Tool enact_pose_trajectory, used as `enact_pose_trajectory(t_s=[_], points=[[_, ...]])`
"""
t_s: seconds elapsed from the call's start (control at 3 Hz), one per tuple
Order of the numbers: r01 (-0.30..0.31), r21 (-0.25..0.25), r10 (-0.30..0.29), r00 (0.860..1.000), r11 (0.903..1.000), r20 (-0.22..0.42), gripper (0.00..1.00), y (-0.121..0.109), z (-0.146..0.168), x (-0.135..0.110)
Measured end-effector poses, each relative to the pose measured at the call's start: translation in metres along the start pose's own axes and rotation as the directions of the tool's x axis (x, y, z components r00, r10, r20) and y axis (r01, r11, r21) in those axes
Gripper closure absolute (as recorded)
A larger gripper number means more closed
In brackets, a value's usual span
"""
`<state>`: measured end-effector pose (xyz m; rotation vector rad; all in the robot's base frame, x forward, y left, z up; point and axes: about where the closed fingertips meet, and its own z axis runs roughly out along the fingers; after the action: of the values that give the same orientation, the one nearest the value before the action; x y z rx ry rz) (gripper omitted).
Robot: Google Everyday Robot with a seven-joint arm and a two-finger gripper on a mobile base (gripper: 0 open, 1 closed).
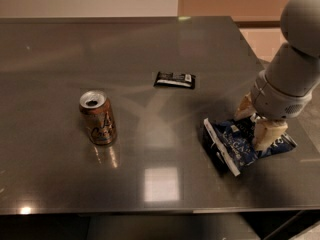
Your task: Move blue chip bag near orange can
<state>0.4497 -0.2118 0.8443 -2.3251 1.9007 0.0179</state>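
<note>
The blue chip bag (231,145) lies crumpled on the dark table (150,59) at the right front, navy with white lettering. My gripper (256,121) is down on the bag's far right part, its cream fingers (267,133) on either side and pinching the bag, which still rests on the table. The orange can (99,118) stands upright at the left, open top showing, well apart from the bag.
A small flat black wrapper (174,79) lies in the middle of the table, behind and between can and bag. The table's right edge runs just beside the bag, and its front edge is close below it. My grey arm (295,64) rises at the right.
</note>
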Motion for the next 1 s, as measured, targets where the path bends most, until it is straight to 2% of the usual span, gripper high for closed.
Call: enact_pose_trajectory(t_s=[0.33, 0.67, 1.0], points=[[-0.001, 0.007, 0.001, 1.000, 1.0000, 0.021, 0.87, -0.009, -0.013, -0.017], [0.003, 0.007, -0.003, 0.999, 1.0000, 0.051, 1.00, -0.022, -0.025, -0.049], [0.010, 0.003, -0.010, 0.996, 0.9999, 0.088, 1.00, -0.035, -0.029, -0.085]])
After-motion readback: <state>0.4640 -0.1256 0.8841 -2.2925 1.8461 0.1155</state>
